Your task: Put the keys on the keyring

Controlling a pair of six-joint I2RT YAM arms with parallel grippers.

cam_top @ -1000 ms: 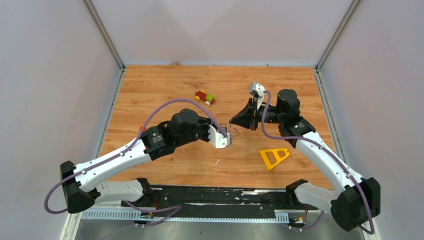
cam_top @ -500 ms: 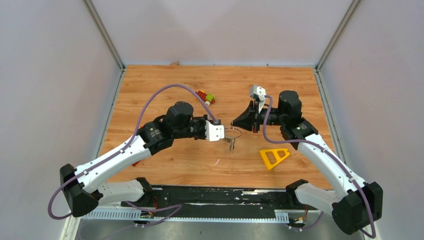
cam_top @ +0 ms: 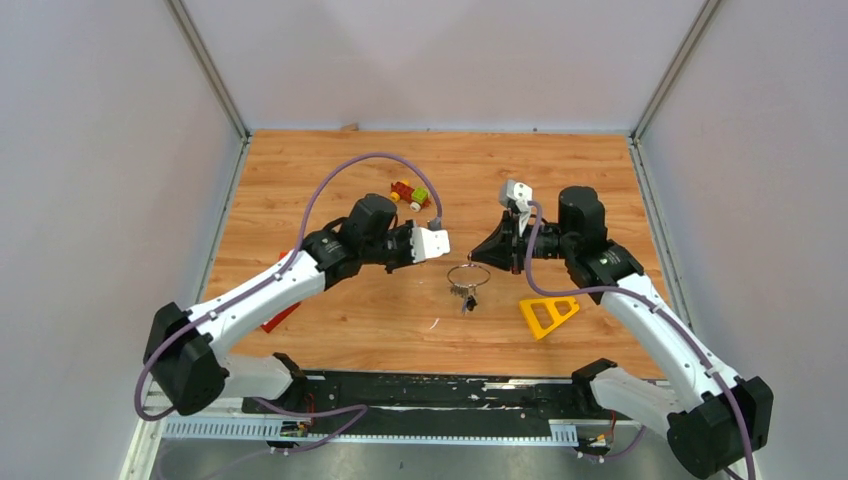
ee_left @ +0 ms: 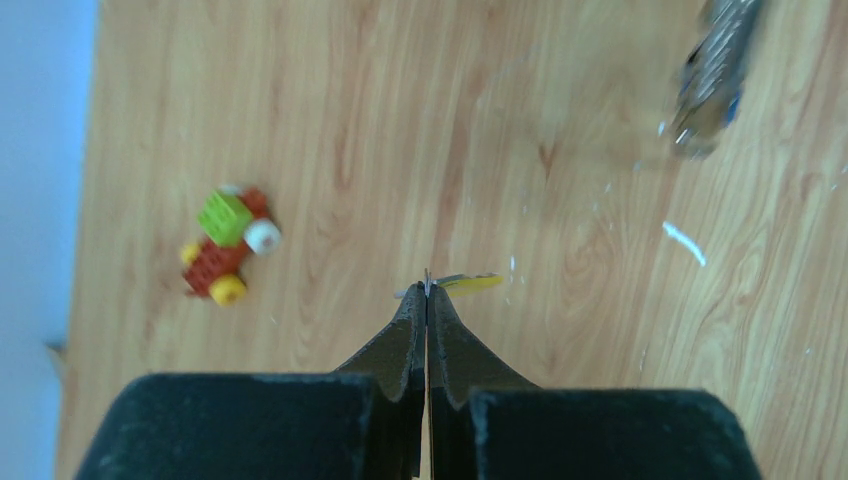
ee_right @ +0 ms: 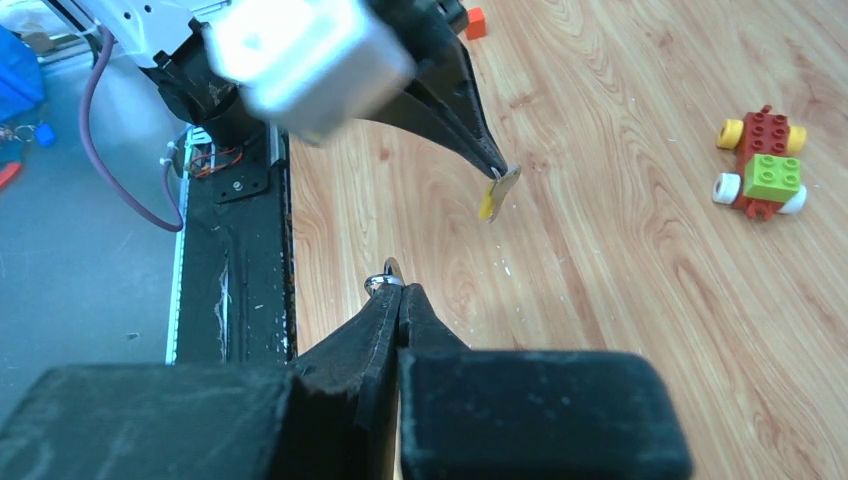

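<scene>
R gripper [ee_right: 398,296] is clenching its fingers on the keyring [ee_right: 384,282] and holding it over the mid bench [cam_top: 330,180], a bit toward the near edge. A bunch of keys [cam_top: 466,296] is hanging from the ring's lower side. One w/ a blue tag is showing, blurred, in the left wrist view. The bunch is hanging clear of the wood.

L gripper [ee_left: 427,296] is pinching one separate key w/ a pale yellow tag [ee_right: 497,192] right at its tips, fingers pressed fully together on it. It's hovering just left of the ring, not touching it, and L gripper's tips are pointing down at a slant toward the bench.

Toy car [cam_top: 410,195] is sitting toward the far edge, just beyond L gripper. Yellow triangle [cam_top: 548,313] is lying flat nearer the near edge, right of the hanging keys and beside R arm. A red item [cam_top: 280,316] is peeking out from under L arm, toward the bench's left edge; can't tell what it is.
</scene>
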